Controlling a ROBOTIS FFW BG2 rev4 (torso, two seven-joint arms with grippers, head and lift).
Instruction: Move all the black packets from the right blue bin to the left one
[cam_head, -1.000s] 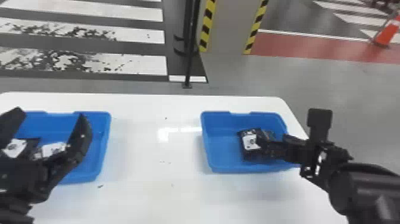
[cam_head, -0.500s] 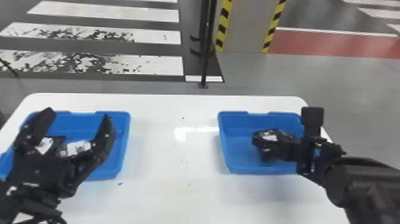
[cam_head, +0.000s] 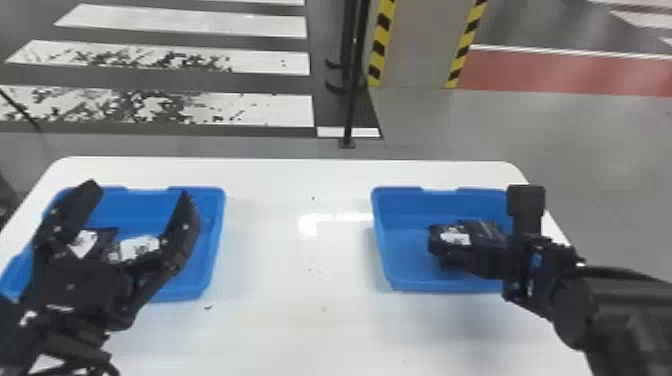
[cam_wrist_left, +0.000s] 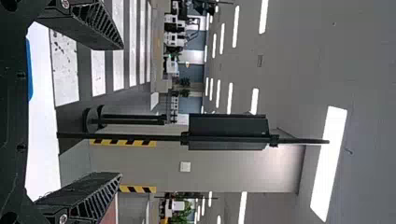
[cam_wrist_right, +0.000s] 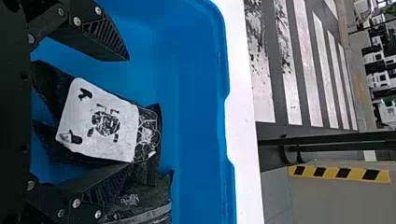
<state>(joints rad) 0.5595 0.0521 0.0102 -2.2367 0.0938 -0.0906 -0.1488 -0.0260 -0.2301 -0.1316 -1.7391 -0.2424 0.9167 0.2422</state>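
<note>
Your right pincer (cam_wrist_right: 128, 113) gapes over the labelled packet (cam_wrist_right: 105, 123); centre it, then squeeze clear of the neighbouring packet (cam_wrist_right: 147, 200). Your left pincer (cam_head: 139, 188) stands spread, empty.

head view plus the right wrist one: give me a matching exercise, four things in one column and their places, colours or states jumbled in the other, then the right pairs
Things
1. left gripper
2. right gripper
3. table
4. pillar edging

Places, colours or states
A. yellow and black stripes
B. fingers apart, at the black packets in the right blue bin
C. white, under both bins
D. fingers apart, seen against the left blue bin

Right pairs: 1-D, 2-B, 3-C, 4-A
</note>
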